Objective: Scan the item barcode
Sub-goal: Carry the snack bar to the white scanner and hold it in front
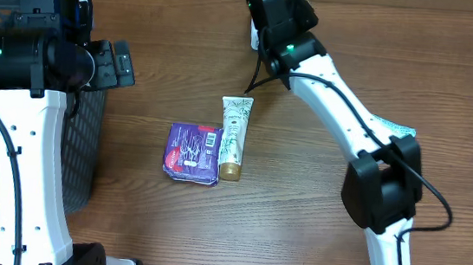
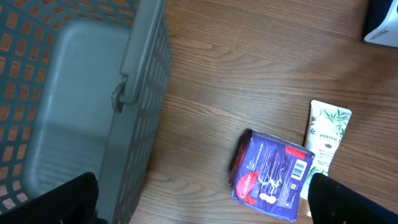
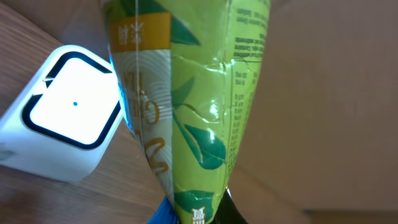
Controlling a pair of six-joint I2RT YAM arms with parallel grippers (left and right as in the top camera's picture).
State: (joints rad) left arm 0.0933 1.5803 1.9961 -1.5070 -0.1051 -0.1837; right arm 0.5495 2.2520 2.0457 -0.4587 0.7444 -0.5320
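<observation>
The right gripper [image 1: 273,4] is clamping a glossy green printed plastic packet [image 3: 193,106] at the top centre of the overhead frame, holding it just beside a small white box-shaped scanner [image 3: 68,118] with a glowing face. The left gripper [image 1: 113,61] is hanging wide open at the left, over the rim of a grey plastic mesh basket [image 2: 140,56]. A flat purple pack [image 1: 192,153] and a cream tube [image 1: 234,137] are lying side by side mid-frame on the brown wooden table [image 1: 296,234].

PANTENE — on the white tube [image 2: 328,140], other print unreadable
</observation>
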